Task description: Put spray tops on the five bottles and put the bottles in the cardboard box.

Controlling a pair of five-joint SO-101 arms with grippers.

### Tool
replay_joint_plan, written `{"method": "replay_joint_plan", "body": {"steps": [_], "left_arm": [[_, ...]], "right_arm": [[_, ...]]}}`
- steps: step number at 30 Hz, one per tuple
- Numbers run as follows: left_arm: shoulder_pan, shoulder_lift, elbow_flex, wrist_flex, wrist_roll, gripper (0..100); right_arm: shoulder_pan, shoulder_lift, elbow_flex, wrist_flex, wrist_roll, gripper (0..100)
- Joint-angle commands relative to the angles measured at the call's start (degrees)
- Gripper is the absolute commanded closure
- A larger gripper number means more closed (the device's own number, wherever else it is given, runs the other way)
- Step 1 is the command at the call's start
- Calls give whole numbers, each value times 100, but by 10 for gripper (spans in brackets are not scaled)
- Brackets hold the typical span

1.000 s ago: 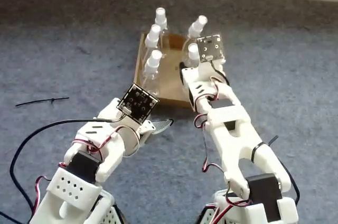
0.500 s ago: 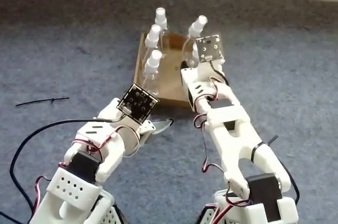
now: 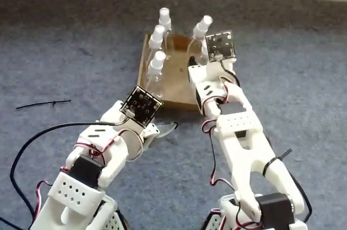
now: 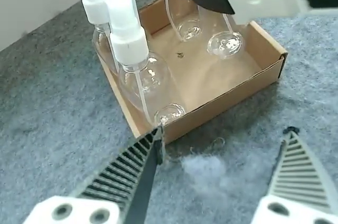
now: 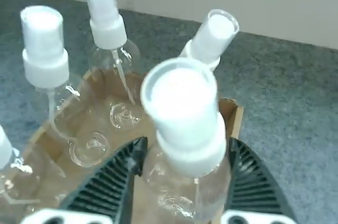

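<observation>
Inside the cardboard box (image 3: pixel 173 86), on grey carpet (image 3: pixel 81 72): five clear bottles, all upright, each with a white spray top on. Three stand in a row (image 3: pixel 159 64) down the box's left side, two on the right.

Right gripper (image 5: pixel 186 147) reaches in over the near wall, its fingers part open on both sides of the nearer right-hand bottle (image 5: pixel 182 113), around the body just below the top. That bottle's base sits on the box floor. The other right-side bottle (image 3: pixel 203 25) stands just behind it, leaning a little.

Left gripper (image 4: pixel 224 134): fingers wide apart, nothing between them, low over the carpet just before the box's near wall.

Tuft of lint (image 4: pixel 203 168) by that wall. Thin black strip (image 3: pixel 43 104) on the carpet, well off to the left.
</observation>
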Motion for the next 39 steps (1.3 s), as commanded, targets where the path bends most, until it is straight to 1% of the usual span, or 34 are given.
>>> {"method": "replay_joint_plan", "body": {"steps": [1,10,13,16,23,27,39], "left_arm": [[-84,13,-13,-9,-18,684],[-84,13,-13,-9,-18,684],[-84,13,-13,-9,-18,684],[-84,13,-13,-9,-18,684],[-84,13,-13,-9,-9,684],[-84,13,-13,0,-9,684],[-84,13,-13,0,0,684]], "right_arm": [[48,-347,-189,259,53,831],[48,-321,-215,215,53,832],[4,-303,-207,171,26,848],[-48,-295,-171,-295,-220,882],[-92,-127,189,-778,-273,882],[-92,224,207,-804,-273,882],[-180,576,224,-804,-229,882]]}}
